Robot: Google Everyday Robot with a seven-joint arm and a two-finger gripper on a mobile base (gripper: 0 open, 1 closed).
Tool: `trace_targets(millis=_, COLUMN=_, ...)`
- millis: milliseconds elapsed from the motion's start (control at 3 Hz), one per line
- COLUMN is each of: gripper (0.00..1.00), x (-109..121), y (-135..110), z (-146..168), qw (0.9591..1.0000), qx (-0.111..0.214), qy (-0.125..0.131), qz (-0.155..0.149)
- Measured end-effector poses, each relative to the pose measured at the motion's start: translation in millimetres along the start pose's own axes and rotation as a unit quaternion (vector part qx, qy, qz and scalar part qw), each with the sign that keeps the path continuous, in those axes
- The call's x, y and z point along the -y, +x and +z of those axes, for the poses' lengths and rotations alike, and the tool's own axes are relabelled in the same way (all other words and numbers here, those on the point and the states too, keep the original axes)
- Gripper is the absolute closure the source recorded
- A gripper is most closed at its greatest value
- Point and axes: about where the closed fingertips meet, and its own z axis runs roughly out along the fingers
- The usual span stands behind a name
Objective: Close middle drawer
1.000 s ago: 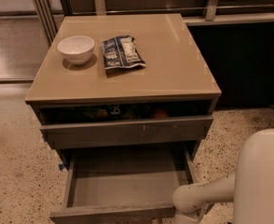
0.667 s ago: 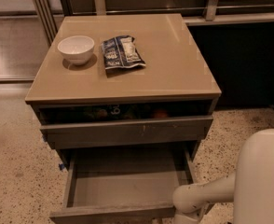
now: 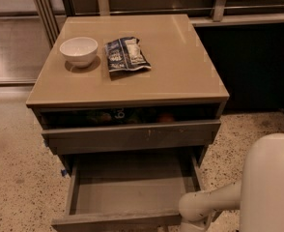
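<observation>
A: Where's the middle drawer?

B: Pulled far out of the table, well past the drawer above it. Its floor is bare and grey. The plain flat front sits near the bottom edge of the view.

A: And the upper drawer?

B: Out only a little. There's a dark gap between its front and the table top, with a small pale scratch at the centre of the front. Some dim shapes show in the gap; can't tell what they are.

A: Hand?

B: Not visible. The white arm comes in from the robot body at lower right and ends in a rounded joint just beside the right front corner of the middle drawer. From there it turns down and runs off the bottom edge. The hand is below that edge, clenched, but I can't tell whether it's on anything. Can't tell whether the arm touches the drawer either.

A: Anything on the table top?

B: White bowl, upright, towards the left. A dark crumpled snack packet lies flat just right of it, not touching. The table stands on a speckled floor.
</observation>
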Motion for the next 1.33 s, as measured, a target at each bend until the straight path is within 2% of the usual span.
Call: trace_targets(millis=1333, gripper=1.00, x=9, y=1, z=14, qw=1.0000, qx=0.002, qy=0.001, qz=0.001)
